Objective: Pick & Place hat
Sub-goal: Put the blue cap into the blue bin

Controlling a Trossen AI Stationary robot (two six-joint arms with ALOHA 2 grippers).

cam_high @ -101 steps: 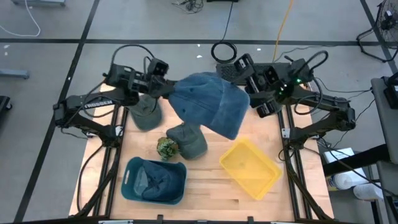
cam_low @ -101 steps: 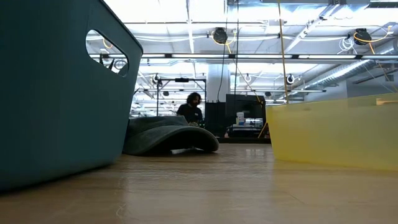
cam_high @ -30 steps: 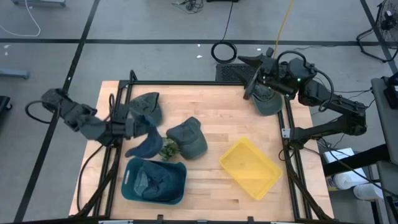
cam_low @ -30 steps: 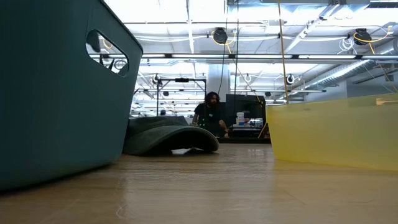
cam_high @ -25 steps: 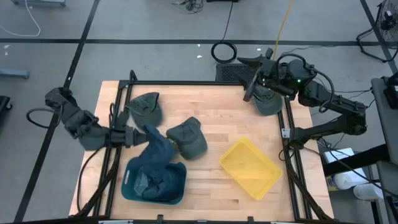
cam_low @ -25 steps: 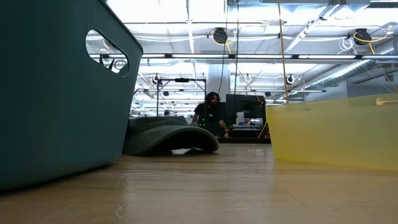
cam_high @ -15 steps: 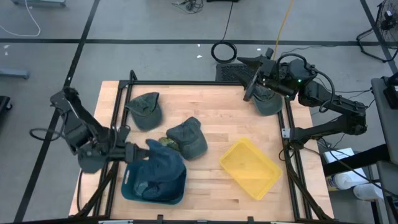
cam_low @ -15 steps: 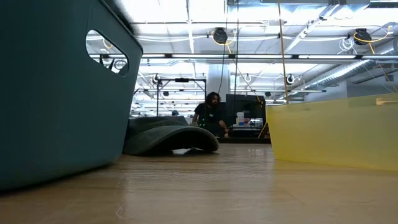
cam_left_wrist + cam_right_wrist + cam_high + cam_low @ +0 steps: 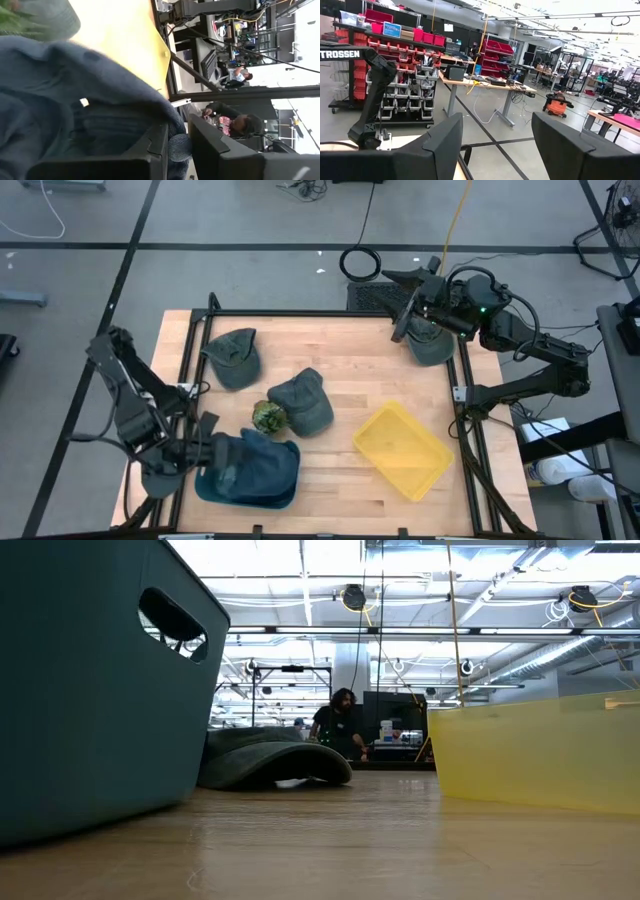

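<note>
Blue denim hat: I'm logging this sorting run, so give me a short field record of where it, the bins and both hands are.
blue denim hat: draped over teal plastic bin, pinched by left hand
yellow plastic bin: empty
right hand: open, holding nothing, at the far right table corner
loose hats: three grey-green caps on the wooden table

From desk height, you see the teal bin [image 9: 90,690] filling the near left, its handle slot dark. A dark grey-green hat [image 9: 270,762] lies flat on the wooden desk [image 9: 350,840] just beyond it. The yellow bin [image 9: 540,752] stands on the right. Between them, far back, a person [image 9: 338,725] sits in the room under ceiling lights.
</note>
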